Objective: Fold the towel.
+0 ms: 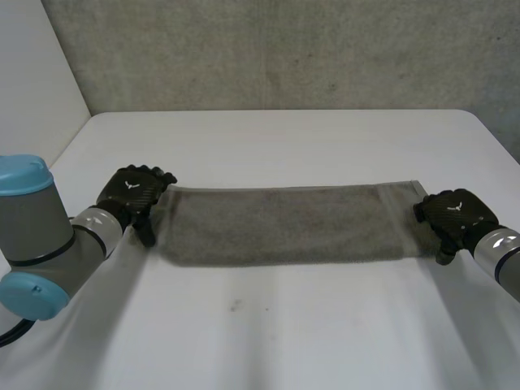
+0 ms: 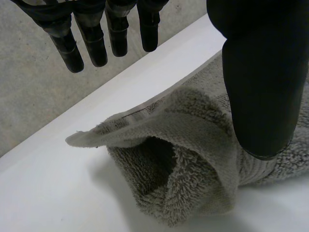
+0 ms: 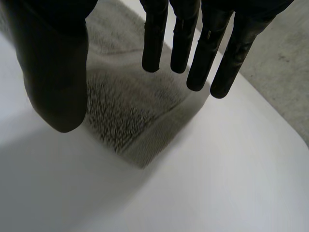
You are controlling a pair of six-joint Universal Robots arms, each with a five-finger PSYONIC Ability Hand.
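The grey terry towel (image 1: 284, 223) lies with its long axis running left to right on the white worktop (image 1: 284, 333). The left hand (image 1: 130, 192) and right hand (image 1: 455, 213), both spread, flank its short ends.

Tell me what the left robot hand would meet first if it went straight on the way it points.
Probably the towel: its bunched end lies before the left robot hand; depth unclear.
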